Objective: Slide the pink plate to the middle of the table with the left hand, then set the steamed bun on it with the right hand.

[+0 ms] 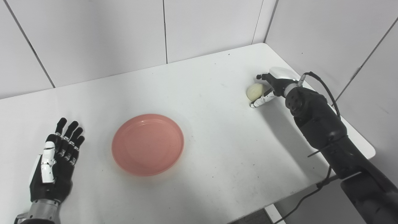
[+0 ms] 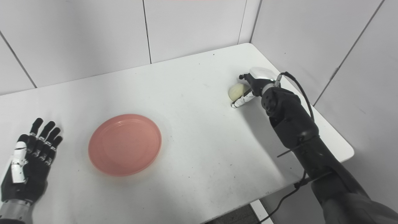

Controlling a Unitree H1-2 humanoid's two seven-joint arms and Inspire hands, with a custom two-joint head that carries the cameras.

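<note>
The pink plate lies flat on the white table, left of the middle. My left hand rests on its edge, palm facing right, at the near left, open, fingers spread, a short gap from the plate's rim. The pale steamed bun sits on the table at the far right. My right hand is against it: the thumb lies along the bun's near side and the fingers reach over its far side. How tightly they hold it is hidden.
White wall panels stand close behind the table and along its right side, right next to my right hand. The table's right edge runs under my right forearm, from which a black cable loops.
</note>
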